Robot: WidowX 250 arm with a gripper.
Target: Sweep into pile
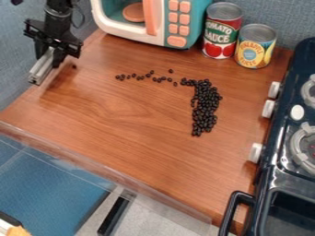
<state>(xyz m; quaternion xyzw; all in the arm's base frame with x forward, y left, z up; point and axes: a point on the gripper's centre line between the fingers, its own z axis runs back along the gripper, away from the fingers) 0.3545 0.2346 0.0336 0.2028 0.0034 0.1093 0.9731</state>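
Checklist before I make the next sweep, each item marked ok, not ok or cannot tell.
1. Beans in one compact pile: not ok; the dense band is long and bent.
2. Stragglers gathered: not ok; a loose trail of beans runs off its upper end toward the gripper's side.
3. Grey bar at the gripper: ok, it is there at upper left, away from the dense band.
4. Bar firmly gripped: cannot tell.
5. Cans apart from the beans: ok; the red can and yellow can stand behind them.
6. Beans apart from the stove: ok, bare wood lies between.
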